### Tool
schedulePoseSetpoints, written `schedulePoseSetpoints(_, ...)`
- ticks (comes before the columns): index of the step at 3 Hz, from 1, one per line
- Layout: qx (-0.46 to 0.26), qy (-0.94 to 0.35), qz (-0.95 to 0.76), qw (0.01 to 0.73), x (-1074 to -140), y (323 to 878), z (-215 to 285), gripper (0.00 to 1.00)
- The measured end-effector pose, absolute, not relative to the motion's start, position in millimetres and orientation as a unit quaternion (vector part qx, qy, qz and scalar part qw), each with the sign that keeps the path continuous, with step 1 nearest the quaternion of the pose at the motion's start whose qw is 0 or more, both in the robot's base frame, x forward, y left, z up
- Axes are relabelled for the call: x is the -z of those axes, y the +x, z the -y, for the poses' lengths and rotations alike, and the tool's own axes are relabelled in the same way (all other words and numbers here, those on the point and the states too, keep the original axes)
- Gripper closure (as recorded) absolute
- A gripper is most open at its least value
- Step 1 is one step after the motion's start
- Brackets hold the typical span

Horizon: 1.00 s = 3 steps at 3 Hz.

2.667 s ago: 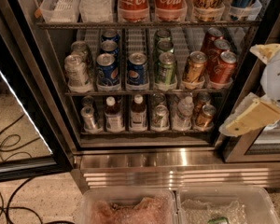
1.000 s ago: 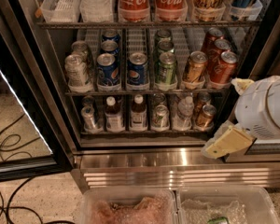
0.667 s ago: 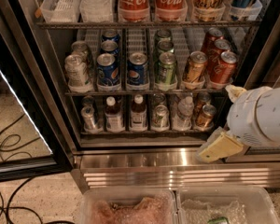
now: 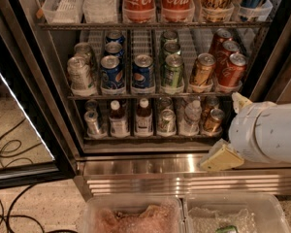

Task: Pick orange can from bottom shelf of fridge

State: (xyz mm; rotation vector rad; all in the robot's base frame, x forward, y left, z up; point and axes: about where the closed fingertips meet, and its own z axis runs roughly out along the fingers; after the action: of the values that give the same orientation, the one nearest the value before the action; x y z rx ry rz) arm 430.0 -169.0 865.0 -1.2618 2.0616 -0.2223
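The orange can point(image 4: 214, 120) stands upright at the right end of the bottom shelf point(image 4: 145, 138), in front of another can of the same look. The fridge point(image 4: 184, 171) is open, with its ribbed steel base below the shelf. My gripper point(image 4: 221, 158) hangs at the lower right on a white arm point(image 4: 269, 137), in front of the steel base. It is just right of the orange can and apart from it. It holds nothing that I can see.
The bottom shelf also holds two brown bottles point(image 4: 144, 118), silver cans point(image 4: 167, 121) and a clear bottle point(image 4: 191, 116). A gold-amber can point(image 4: 202, 69) and red-orange cans point(image 4: 231, 69) stand on the rack above. The open glass door point(image 4: 24, 110) is at left. Plastic bins point(image 4: 131, 216) sit below.
My arm and gripper have moved left and downward from the right edge, coming in front of the fridge's steel base just right of the bottom shelf's right end. The cans have not moved.
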Motion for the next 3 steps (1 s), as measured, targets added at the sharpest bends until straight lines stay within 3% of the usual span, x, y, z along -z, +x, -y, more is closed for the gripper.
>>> schedulePoseSetpoints(3, 0.066, -0.47, -0.81, 0.345, -806.7, 439.2, 146.4, 0.0)
